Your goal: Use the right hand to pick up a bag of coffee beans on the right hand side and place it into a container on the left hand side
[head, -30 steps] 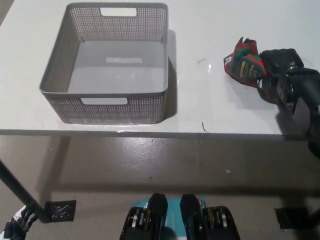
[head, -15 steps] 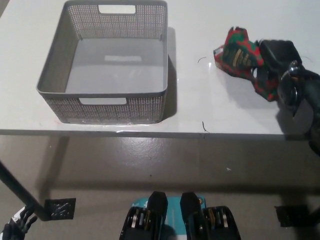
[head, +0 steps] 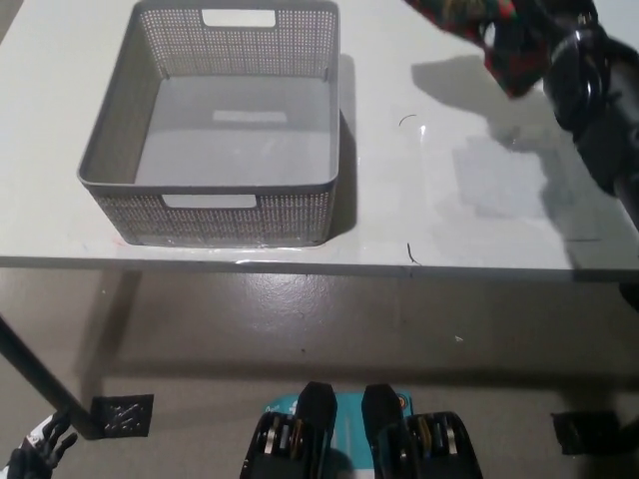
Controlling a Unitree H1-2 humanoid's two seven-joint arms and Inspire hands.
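Black right hand [head: 554,25] up at the top right corner of the head view, closed around the red and green bag of coffee beans [head: 474,18]; bag crumpled in the grasp, partly cut off by the upper edge of the picture, clear of the white counter [head: 479,200] with a soft shadow cast on the surface beneath it; black forearm running down from the hand along the right edge, over the counter's right side. Grey perforated container [head: 215,130] standing upright on the left part of the counter, close to the front edge, well apart from the bag; nothing inside, smooth floor showing, cut-out handle slots in the near and far walls; shadow falling to its right. Two thin dark curved marks on the counter between container and bag, one near the middle, one at the front edge; too small to identify. White left hand [head: 35,457] low in the bottom left corner, about level with the counter top, over the grey floor [head: 300,329]; only partly in frame, fingers spread apart and holding nothing. Dark counter leg slanting down at the far left, ending at a small black foot plate near that hand; a second dark plate on the floor at the lower right.
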